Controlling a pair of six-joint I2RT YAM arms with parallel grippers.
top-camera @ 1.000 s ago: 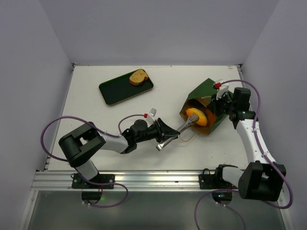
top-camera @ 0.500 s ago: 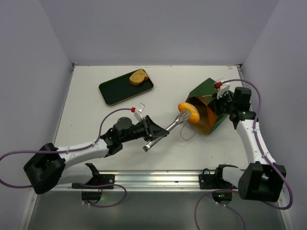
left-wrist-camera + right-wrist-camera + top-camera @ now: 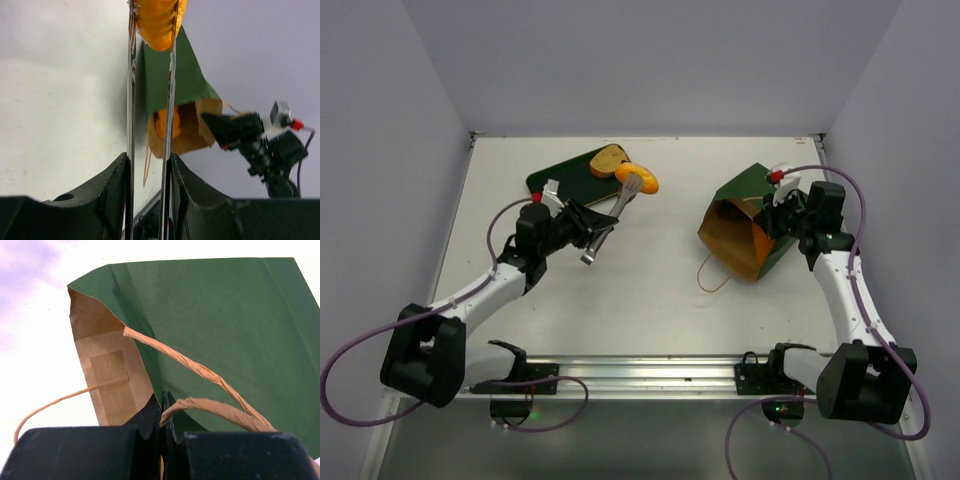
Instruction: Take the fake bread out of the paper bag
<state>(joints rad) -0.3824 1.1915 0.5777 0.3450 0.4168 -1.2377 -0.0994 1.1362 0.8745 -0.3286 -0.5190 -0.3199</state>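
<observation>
The roll (image 3: 646, 182) is out of the bag, pinched betw. the tips of the metal tongs in the left end effector (image 3: 633, 182), which is closed on them. It hangs over the right end of the dark green tray (image 3: 558, 192), just beside the brown slice (image 3: 608, 161) lying there; how high above the tray can't be read from these views. To do the put-down well: bring the roll low first, w/ its flat side down if poss., since a round piece dropped from height prob. rolls off. Aim for bare green nearer the tray's middle, not on top of the slice. Open the tongs slowly, then back out along their own line so the tips don't drag the roll or nudge the slice. The paper bag (image 3: 752, 228) lies on its side at the right of the desk (image 3: 650, 290), well apart from the tray, mouth facing the left arm. The right end effector (image 3: 163, 402) is clamped shut on the bag's rim next to a string handle (image 3: 200, 371). It should just hold steady so the mouth doesn't sag. The left wrist view shows an orange piece (image 3: 161, 124) inside the mouth, so prob. more to fetch.
</observation>
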